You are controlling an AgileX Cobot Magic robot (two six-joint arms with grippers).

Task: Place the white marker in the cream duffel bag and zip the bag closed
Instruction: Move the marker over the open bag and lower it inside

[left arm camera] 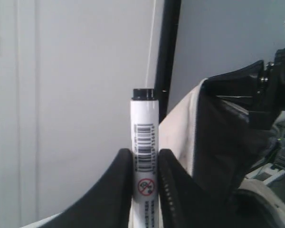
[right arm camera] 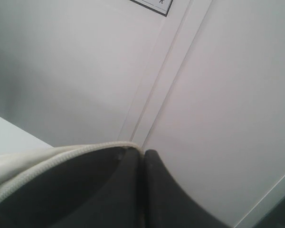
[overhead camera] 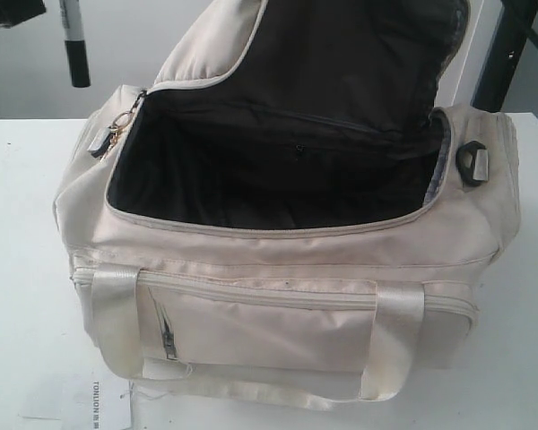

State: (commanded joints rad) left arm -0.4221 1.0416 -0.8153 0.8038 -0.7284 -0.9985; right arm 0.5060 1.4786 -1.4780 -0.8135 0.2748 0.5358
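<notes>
Bag mouth gapes: the cream duffel bag (overhead camera: 278, 269) sits on the tabletop (overhead camera: 18, 224), below the left claw (left arm camera: 145, 159) and off toward the right claw (right arm camera: 141, 159), which is pressed together on its upturned flap (overhead camera: 206, 54). The left claw, the nearer one, pinches the white marker (left arm camera: 143, 114) upright, black end down.

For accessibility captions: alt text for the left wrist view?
The left gripper clamps the white marker, its barcode and black tip protruding. Behind it, the raised flap of the cream duffel bag shows dark lining.

The jaws are black, curved and smooth.
</notes>
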